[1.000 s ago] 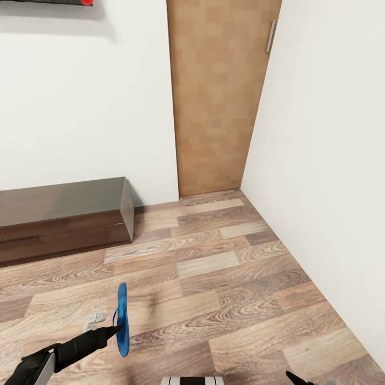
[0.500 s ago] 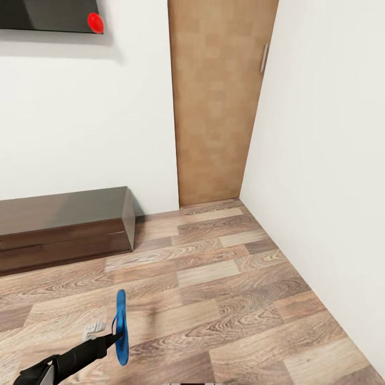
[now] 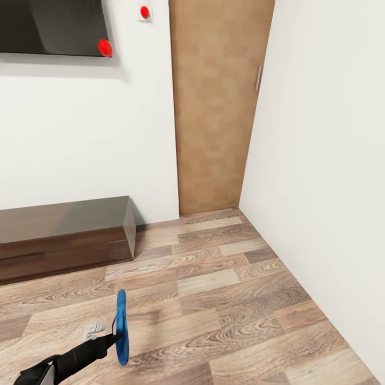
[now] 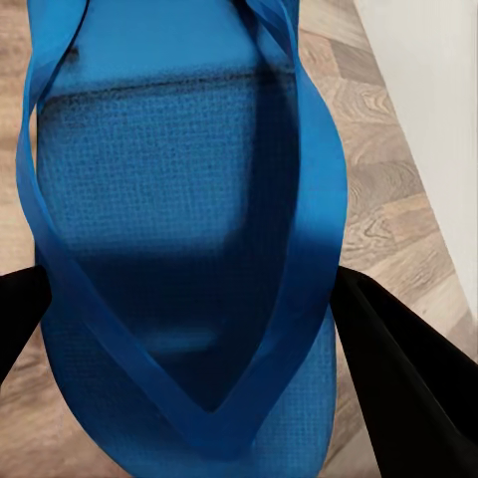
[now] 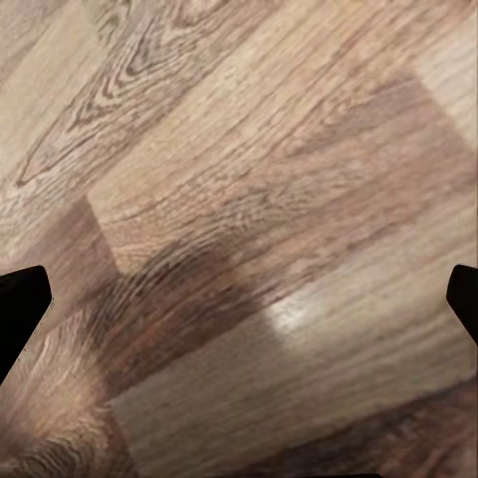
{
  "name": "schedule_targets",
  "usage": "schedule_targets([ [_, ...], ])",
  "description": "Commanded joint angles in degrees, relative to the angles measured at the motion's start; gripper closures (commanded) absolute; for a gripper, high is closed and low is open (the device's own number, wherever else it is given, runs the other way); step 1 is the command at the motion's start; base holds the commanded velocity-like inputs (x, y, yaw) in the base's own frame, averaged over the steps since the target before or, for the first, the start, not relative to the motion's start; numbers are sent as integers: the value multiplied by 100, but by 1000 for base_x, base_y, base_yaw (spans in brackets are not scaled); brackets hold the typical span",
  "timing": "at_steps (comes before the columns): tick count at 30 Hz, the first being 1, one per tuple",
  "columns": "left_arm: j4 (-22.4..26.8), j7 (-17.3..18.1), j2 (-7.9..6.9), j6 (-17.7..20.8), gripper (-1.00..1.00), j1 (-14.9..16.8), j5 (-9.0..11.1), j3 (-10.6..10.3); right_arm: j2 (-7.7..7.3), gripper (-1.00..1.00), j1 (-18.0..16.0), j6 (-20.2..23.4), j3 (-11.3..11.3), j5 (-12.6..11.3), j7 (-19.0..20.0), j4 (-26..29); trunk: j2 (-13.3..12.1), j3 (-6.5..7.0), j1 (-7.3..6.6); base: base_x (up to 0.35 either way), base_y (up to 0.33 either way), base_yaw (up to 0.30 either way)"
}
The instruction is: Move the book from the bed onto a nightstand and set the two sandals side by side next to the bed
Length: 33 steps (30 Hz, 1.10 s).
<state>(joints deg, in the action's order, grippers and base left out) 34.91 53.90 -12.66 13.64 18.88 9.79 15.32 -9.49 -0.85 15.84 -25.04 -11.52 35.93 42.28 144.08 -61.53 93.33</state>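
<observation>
The left pincer (image 3: 115,336) is clamped on one blue sandal (image 3: 122,327), which hangs edge-on above the wood floor (image 3: 224,299); in the left wrist view its black fingers (image 4: 398,388) sit on either side of the sole with the straps (image 4: 319,219) facing the camera. The right pincer (image 5: 239,309) stands wide with nothing between its tips, over bare planks; no second sandal, book, bed or nightstand appears, so the robot looks to be on its way with the first sandal.

Risks, as I judge them: the grip seems to be on a thin, flexible sole near its edge, so a sharp turn of the base could let it twist or slip out; the sandal hangs low, so lowering the arm in transit might drag its tip on the floor and pry it loose; the white wall (image 3: 321,160) and closed brown door (image 3: 219,107) are close ahead, and the long dark TV bench (image 3: 64,235) stands on the left, so a wide swing could clip them; a small pale shape stays beside the left pincer, too unclear to identify.

No brand, label or writing can be read; the dark screen (image 3: 53,27) shows a red dot (image 3: 105,47), and a small wall plate (image 3: 145,12) bears another.
</observation>
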Motion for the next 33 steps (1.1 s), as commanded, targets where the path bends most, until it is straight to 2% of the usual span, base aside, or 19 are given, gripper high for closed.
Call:
schedule_targets([
  [1, -1, 18, 0, 60, 100, 2, 31, 7, 2, -100, -3, 52, -12, -52, 18, 1, 0, 18, -4, 0, 0, 0],
  [33, -10, 18, -1, 67, 100, 2, 40, 18, 9, -100, -3, 51, -9, -52, 11, 0, -43, 727, -86, 0, 0, 0],
])
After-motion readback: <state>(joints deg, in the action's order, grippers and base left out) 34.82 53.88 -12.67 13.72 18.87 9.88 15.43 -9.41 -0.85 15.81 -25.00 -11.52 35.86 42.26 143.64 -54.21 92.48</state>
